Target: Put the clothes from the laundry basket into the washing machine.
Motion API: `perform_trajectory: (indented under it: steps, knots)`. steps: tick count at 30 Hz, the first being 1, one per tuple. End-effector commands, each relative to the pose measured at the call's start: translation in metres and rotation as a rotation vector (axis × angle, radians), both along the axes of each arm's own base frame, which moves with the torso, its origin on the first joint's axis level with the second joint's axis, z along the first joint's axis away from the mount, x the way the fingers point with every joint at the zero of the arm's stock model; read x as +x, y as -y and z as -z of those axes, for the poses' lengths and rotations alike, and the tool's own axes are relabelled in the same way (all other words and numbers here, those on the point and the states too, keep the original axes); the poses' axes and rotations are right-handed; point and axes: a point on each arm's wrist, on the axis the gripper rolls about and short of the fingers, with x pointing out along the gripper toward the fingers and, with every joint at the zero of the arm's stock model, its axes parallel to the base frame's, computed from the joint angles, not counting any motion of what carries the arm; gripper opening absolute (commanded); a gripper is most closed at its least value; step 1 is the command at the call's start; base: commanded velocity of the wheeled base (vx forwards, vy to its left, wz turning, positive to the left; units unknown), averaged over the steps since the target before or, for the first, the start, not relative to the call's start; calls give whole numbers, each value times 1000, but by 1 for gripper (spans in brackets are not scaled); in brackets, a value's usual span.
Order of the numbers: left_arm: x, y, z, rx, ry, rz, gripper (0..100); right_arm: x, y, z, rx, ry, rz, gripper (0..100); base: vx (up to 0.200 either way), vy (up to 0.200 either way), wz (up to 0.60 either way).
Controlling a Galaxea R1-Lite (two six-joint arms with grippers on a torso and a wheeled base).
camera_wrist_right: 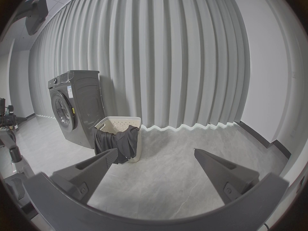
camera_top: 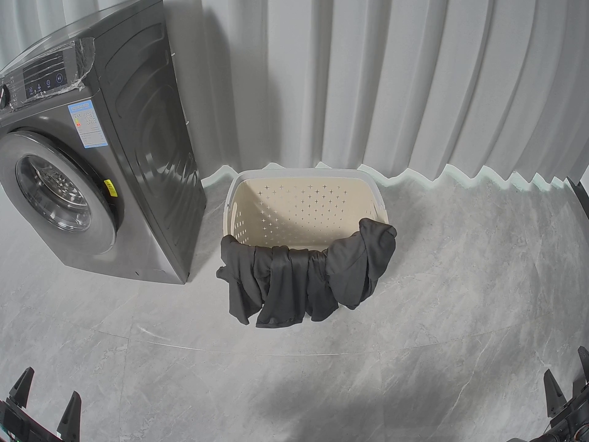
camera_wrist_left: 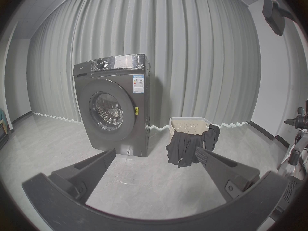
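Observation:
A cream laundry basket (camera_top: 305, 182) stands on the floor against the curtain, with dark grey clothes (camera_top: 300, 274) draped over its front rim and hanging down outside. To its left stands the grey washing machine (camera_top: 147, 130), its round door (camera_top: 58, 191) shut. My left gripper (camera_top: 46, 394) is open at the lower left, well short of the basket. My right gripper (camera_top: 567, 379) is open at the lower right, also far from it. The left wrist view shows the basket (camera_wrist_left: 189, 124), clothes (camera_wrist_left: 186, 145) and machine (camera_wrist_left: 112, 103) beyond the open gripper (camera_wrist_left: 155, 153). The right wrist view shows the clothes (camera_wrist_right: 117, 141) beyond its open gripper (camera_wrist_right: 155, 153).
A pleated white curtain (camera_top: 380, 62) runs behind the basket and machine. The grey marble-look floor (camera_top: 368, 369) stretches open between me and the basket, and to the basket's right. A dark skirting (camera_top: 580, 194) edges the far right wall.

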Motion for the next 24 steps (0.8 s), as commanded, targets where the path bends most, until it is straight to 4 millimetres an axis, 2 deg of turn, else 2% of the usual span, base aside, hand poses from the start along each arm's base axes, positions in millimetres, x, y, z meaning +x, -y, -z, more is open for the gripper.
perform_trajectory:
  steps: [1, 24]
  knots:
    - [0, 0, 4, -1, 3, 0, 100, 0, 0, 5, -1, -1, 0, 100, 0, 200, 0]
    - [0, 0, 4, 0, 3, 0, 100, 0, 0, 5, -1, -1, 0, 100, 0, 200, 0]
